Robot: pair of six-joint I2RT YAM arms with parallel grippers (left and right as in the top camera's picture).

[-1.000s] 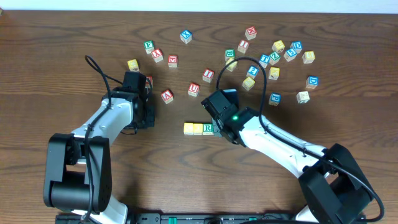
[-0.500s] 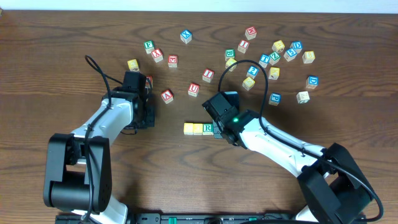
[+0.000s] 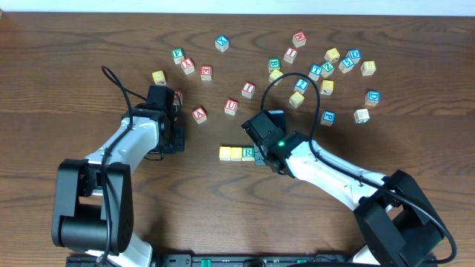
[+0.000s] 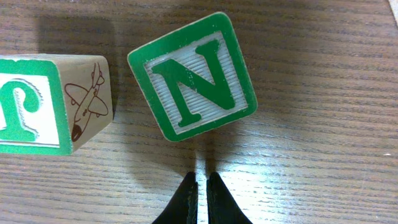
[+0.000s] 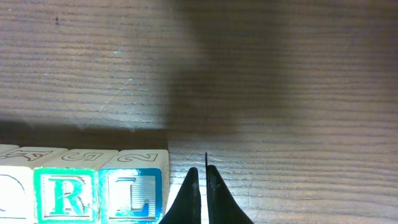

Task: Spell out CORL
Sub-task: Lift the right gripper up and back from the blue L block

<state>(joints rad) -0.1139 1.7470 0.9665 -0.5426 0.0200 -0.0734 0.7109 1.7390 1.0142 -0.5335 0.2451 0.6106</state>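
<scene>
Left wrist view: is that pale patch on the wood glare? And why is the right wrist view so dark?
Left wrist view: yes, glare on the table beside the shut left end effector; the N block is sharp. Right wrist view: a broad soft shadow, probably the arm's, darkens the wood above the L block. Overhead view: evenly lit.

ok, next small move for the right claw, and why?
Probably lower the right claw a little and push the row left. It is shut and empty, close beside the white-faced wooden cube with the blue L, which sits against the white-faced cube with the green R, after the two yellow-faced cubes. A sideways move could nudge the row together.
</scene>
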